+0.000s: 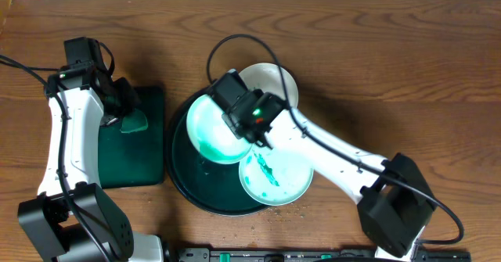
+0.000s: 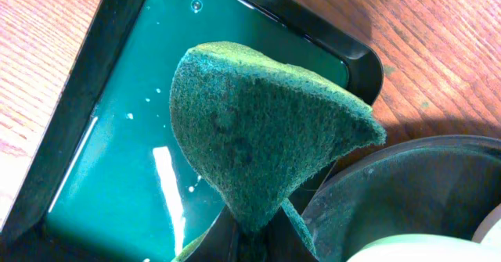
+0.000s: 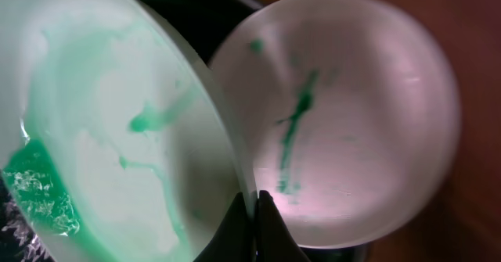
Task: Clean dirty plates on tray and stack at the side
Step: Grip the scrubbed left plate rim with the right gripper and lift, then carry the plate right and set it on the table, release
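Right fingers: the right gripper (image 3: pixel 252 206) is nearly closed, pinching the rim of one plate (image 3: pixel 117 137) between the two tips.
Held plate: tilted, with its gripped edge raised above the neighbouring plate (image 3: pixel 344 137). It carries green smears and a pool of green at its low side.
Left fingers: the left gripper (image 2: pixel 262 237) is clamped on the narrow end of a green sponge (image 2: pixel 258 129), which stands up out of the grip.
Under the sponge: a rectangular tray (image 2: pixel 47 145) holding green liquid. The sponge hangs above it, and contact cannot be confirmed.
Plate positions: all three are on or over the round tray (image 1: pixel 176 168). The held one is at its left and the third plate (image 1: pixel 278 180) is at its near side. The neighbouring one lies at the far rim and may overhang it.
Work done: none evident. Every plate face in view shows green streaks.
Work left: scrub all three, then stack them on the table (image 1: pixel 391 59) beside the tray. No stack has been started.
Right arm pose: stretched from the near right corner diagonally across the round tray, wrist over its centre.
Left arm pose: reaching straight out along the left side, then folded back so the wrist turns down over the rectangular tray, well apart from the plates.
Assessment: the sponge and the held plate must be brought together before scrubbing can begin.
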You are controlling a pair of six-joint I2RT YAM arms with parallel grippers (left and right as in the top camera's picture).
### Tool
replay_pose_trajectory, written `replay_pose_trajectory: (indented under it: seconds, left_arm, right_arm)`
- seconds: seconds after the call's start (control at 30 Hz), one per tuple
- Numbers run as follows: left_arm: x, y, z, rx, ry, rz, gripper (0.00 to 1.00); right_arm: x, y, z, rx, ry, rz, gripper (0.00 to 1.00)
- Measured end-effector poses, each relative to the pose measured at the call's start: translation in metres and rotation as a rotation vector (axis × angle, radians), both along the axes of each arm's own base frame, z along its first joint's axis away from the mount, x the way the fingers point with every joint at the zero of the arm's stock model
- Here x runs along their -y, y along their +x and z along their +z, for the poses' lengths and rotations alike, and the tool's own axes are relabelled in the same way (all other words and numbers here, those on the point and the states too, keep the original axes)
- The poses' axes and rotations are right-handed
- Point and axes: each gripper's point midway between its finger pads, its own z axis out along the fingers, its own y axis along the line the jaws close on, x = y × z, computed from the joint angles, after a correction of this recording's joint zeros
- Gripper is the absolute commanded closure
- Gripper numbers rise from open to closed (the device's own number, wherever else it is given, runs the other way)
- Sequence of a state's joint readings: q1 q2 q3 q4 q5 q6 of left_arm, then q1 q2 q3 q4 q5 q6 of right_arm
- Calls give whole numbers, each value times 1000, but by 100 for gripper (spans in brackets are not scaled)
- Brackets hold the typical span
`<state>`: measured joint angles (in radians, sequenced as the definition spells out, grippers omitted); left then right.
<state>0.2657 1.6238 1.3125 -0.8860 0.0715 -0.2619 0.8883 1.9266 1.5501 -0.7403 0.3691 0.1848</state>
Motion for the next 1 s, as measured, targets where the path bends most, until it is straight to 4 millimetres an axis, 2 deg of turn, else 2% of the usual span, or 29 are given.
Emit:
replay_pose_trajectory:
  seconds: [0.17, 0.37, 0.43, 0.6, 0.73, 0.87, 0.93, 1.0]
  left_arm:
    - [0, 0, 0, 0, 0, 0, 92]
    - [0, 0, 0, 0, 0, 0, 92]
    - [0, 0, 0, 0, 0, 0, 92]
    - [0, 0, 0, 0, 0, 0, 92]
    - [0, 0, 0, 0, 0, 0, 92]
    - [0, 0, 0, 0, 0, 0, 92]
    - [0, 0, 0, 0, 0, 0, 92]
    - [0, 0, 0, 0, 0, 0, 92]
  right_arm:
    - [1, 1, 18, 176, -127, -19, 99]
    - [-14, -3, 67, 455, -220, -26, 99]
    - [-19, -7, 89, 541, -222, -30, 99]
    - [-24, -15, 135, 666, -207, -37, 99]
    - [-19, -22, 161, 711, -196, -43, 99]
    - [-13, -24, 170, 719, -203, -48, 99]
    - [-10, -25, 163, 693, -219, -32, 99]
    - [-9, -29, 146, 616, -220, 6, 99]
